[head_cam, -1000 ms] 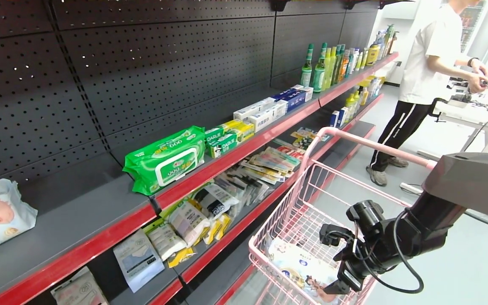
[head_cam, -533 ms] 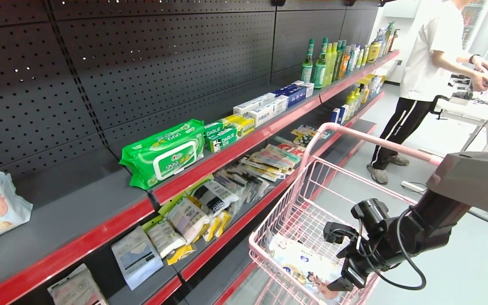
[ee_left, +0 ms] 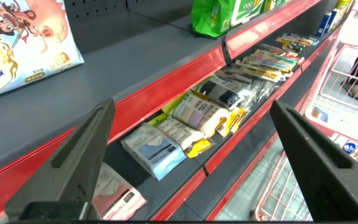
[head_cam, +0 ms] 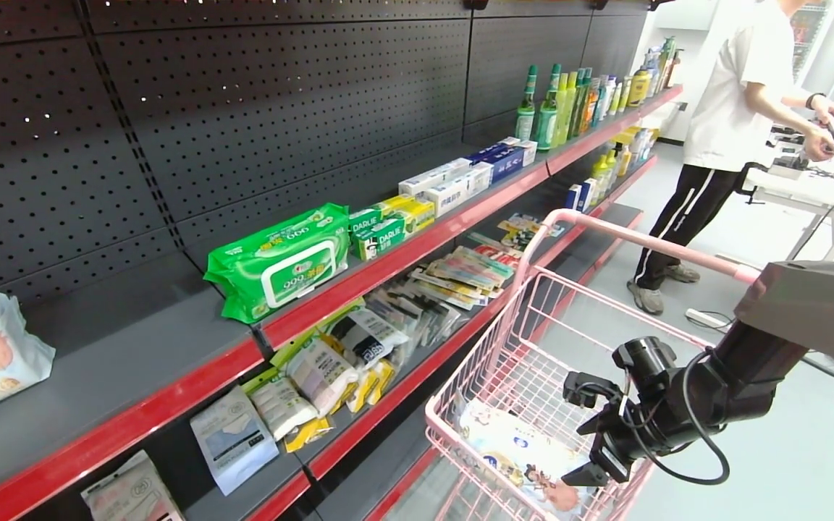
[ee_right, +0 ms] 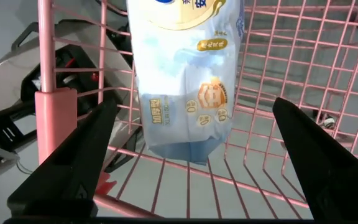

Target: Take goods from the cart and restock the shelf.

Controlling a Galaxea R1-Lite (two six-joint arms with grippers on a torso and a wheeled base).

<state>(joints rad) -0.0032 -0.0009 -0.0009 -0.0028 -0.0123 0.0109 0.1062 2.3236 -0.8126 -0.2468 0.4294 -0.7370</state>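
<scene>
R gripper (head_cam: 580,477) is hovering over the cart (head_cam: 440,427), spread wide & empty, wipes pack (head_cam: 515,449) lying at 12 o'clock in its wrist view, long axis running 12-to-6, L gripper (ee_left: 191,106) sitting way off.

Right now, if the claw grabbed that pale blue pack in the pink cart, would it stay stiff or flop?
Probably floppy: the wipes pack is a soft film pouch with a crimped end, so it would likely sag from a pinch. Its glossy wrap may be slippery. Lying flat in the pink cart, it should not roll.
</scene>
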